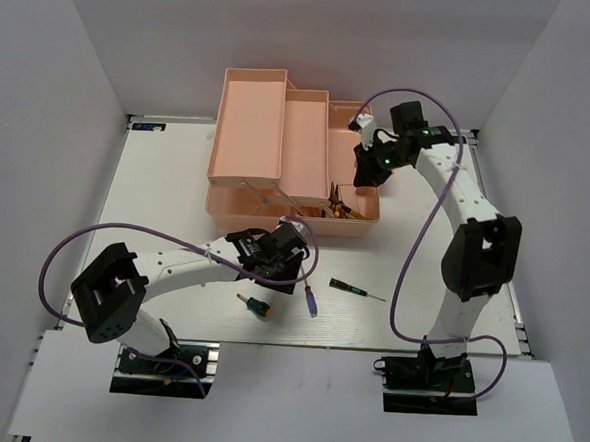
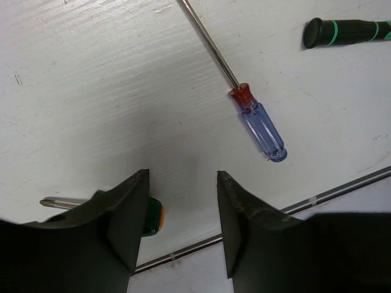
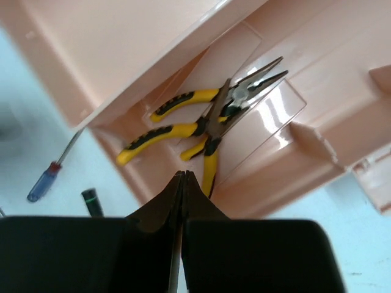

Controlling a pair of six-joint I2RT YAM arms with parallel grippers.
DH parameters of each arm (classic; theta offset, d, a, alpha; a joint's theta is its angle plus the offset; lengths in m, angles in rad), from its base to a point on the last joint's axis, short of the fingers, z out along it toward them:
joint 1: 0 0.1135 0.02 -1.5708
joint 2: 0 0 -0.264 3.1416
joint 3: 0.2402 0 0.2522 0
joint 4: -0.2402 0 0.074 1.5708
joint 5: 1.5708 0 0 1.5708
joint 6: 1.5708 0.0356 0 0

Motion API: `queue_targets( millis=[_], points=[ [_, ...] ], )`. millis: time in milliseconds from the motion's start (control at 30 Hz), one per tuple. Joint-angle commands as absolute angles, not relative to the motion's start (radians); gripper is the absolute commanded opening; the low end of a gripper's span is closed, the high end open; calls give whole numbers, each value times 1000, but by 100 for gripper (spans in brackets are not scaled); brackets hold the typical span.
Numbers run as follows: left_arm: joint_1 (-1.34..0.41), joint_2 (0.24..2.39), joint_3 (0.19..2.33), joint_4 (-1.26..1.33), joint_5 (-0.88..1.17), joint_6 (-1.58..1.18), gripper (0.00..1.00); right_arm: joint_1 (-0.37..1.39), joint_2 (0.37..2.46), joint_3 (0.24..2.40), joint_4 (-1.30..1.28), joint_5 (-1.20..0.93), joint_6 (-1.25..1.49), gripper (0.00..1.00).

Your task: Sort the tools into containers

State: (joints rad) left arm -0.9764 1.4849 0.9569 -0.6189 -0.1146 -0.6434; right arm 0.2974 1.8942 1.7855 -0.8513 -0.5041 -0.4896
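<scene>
The salmon-pink toolbox (image 1: 249,128) stands open at the back of the table, its trays folded out. Two yellow-handled pliers (image 3: 201,122) lie crossed in its base compartment (image 3: 293,165); they also show in the top view (image 1: 341,210). My right gripper (image 1: 363,175) (image 3: 183,173) is shut and empty, hovering above that compartment. My left gripper (image 1: 280,263) (image 2: 183,176) is open and empty above the table. A stubby green-handled screwdriver (image 1: 257,305) (image 2: 153,217) lies partly behind its left finger. The blue-handled screwdriver (image 1: 312,300) (image 2: 259,122) and the slim black-green screwdriver (image 1: 353,289) (image 2: 345,32) lie to the right. The second stubby screwdriver is hidden.
The table's near edge (image 2: 330,192) runs just in front of the left gripper. White walls enclose the table on the left, back and right. The toolbox's front wall (image 1: 245,216) is close behind the left wrist.
</scene>
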Motion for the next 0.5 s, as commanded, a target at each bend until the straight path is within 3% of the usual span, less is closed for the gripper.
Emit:
queue_targets(
  millis=[0,33,67,100,133,167,200,267,300,467],
  points=[
    [-973,1472,966,-589,-89,-618,52,275,1743,1691,-910,-600,-566,3],
    [-973,1482,982,-578,-89,-609,47,265,1717,1660,-901,-636,-572,25],
    [-973,1492,982,-578,-78,-600,37,246,1654,1598,-888,-676,-590,40],
    [-973,1524,1008,-565,-78,-589,33,230,1582,1504,-832,-705,-600,51],
    [-973,1548,1021,-565,-78,-589,33,219,1547,1403,-806,-712,-621,69],
    [-973,1574,1040,-565,-78,-589,33,216,1475,1358,-766,-722,-639,76],
    [-973,1604,1087,-575,-87,-604,38,212,1416,1266,-762,-735,-659,79],
    [-986,1715,1155,-621,-113,-627,57,215,1338,1174,-778,-733,-730,79],
    [-986,1753,1228,-646,-123,-653,60,210,1315,1128,-766,-721,-727,78],
    [-986,1899,1361,-770,-132,-716,64,195,1244,1022,-770,-710,-703,76]
  ],
)
